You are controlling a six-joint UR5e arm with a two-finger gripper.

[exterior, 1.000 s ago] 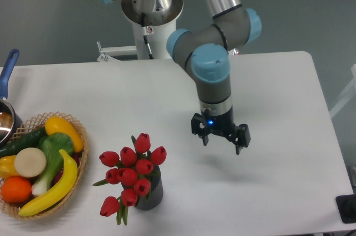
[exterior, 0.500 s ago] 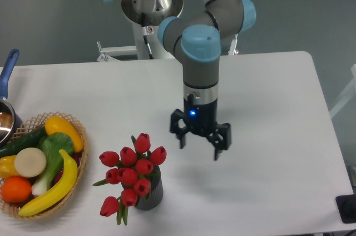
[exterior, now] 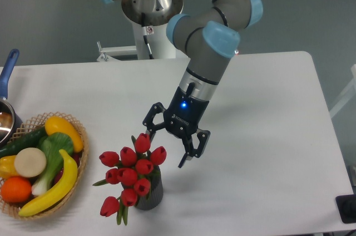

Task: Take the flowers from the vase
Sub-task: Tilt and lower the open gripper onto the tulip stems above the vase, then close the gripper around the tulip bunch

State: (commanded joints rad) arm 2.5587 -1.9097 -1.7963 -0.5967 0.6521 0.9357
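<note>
A bunch of red tulip flowers [exterior: 131, 172] with green stems stands in a short dark grey ribbed vase [exterior: 149, 194] near the table's front edge. My gripper [exterior: 167, 147] hangs tilted just above and to the right of the bunch, its jaws open. One fingertip [exterior: 148, 131] is next to the topmost tulip head; the other [exterior: 185, 162] points down to the right of the bunch. Nothing sits between the fingers.
A wicker basket [exterior: 83, 158] with a banana, a yellow pepper, an orange and other vegetables sits at the left. A pot with a blue handle [exterior: 8, 69] is at the far left edge. A dark object [exterior: 347, 208] lies at the front right corner.
The gripper has swung left and up toward the flowers and tilted from pointing straight down to leaning over the bunch. The flowers and vase have not moved.
</note>
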